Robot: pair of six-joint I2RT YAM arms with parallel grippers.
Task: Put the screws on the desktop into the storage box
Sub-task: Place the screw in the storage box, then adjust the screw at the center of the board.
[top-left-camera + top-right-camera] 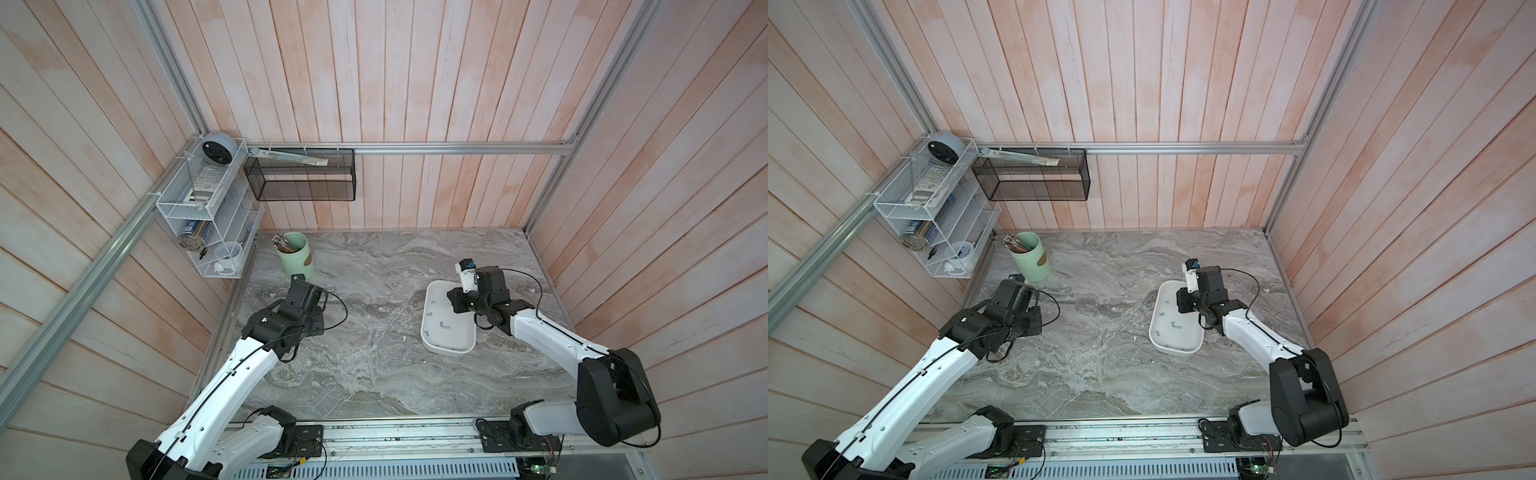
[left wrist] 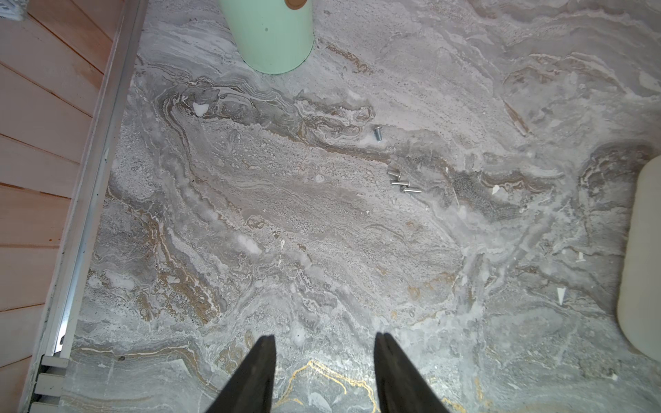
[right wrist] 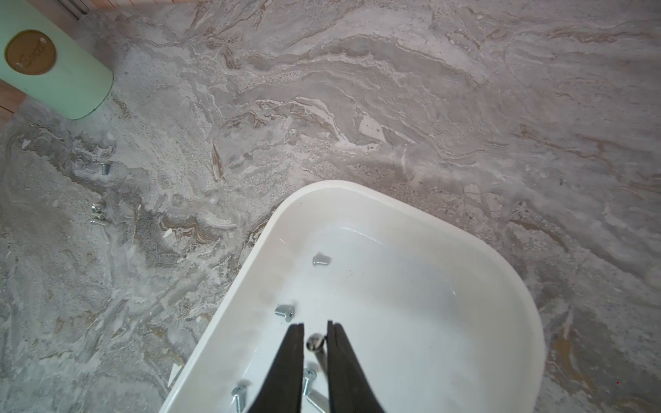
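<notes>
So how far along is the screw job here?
Done: several screws lie in the storage box. In hand: the right gripper hangs over it, another screw between its parted jaws. Left: one lone screw and a small cluster on the desktop; the left gripper is open, empty.

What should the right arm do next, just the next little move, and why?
Probably open the right gripper a little wider. Its jaws stand slightly apart above the box with a screw between them, so a wider gap should let it drop in. More screws lie on the desktop, to be fetched afterwards.
</notes>
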